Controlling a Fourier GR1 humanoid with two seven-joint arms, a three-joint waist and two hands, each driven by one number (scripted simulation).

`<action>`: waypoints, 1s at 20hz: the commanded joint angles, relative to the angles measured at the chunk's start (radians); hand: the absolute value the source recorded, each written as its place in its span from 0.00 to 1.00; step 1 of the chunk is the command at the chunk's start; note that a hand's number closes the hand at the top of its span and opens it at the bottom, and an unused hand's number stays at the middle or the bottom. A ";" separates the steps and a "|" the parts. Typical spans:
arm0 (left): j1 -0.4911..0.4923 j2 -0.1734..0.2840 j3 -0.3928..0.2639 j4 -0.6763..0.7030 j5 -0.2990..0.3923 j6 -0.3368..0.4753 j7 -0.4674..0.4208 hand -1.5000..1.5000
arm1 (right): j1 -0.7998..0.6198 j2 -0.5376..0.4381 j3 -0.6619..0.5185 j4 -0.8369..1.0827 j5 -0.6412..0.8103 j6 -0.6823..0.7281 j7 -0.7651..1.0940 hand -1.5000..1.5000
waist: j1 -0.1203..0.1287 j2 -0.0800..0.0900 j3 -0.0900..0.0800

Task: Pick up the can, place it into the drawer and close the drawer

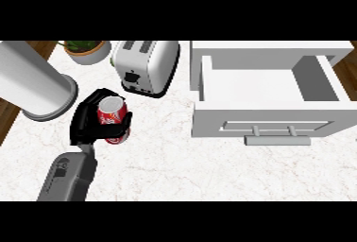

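Note:
A red can [113,111] with a silver top stands upright on the marble counter, left of centre. My left hand [87,124] is curled round it from the left, thumb and fingers wrapping its sides and hiding part of its lower body. The white drawer [209,118] stands pulled out at the right, with nothing in it, and its grey bar handle [276,140] faces the near side. The can is well to the left of the drawer's front. My right hand shows nowhere.
A white toaster [146,64] stands just behind the can. At the far left stands a large white cylinder [35,85], and behind it sits a potted plant [87,51]. Bare counter [209,175] stretches between the can and the drawer and along the near side.

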 commanded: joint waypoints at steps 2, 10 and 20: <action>-0.016 -0.027 -0.067 -0.148 -0.028 0.038 0.085 1.00 | 0.038 0.015 0.035 -0.029 0.016 -0.008 -0.011 0.00 | -0.003 0.001 0.000; -0.209 -0.053 -0.167 -0.185 -0.047 0.144 0.308 1.00 | -0.035 -0.009 -0.037 0.059 -0.009 0.023 -0.031 0.00 | -0.007 0.002 0.000; -0.603 -0.054 -0.267 -0.038 -0.078 0.361 0.481 1.00 | 0.000 0.015 0.003 0.018 0.027 0.017 -0.031 0.00 | -0.023 0.005 0.000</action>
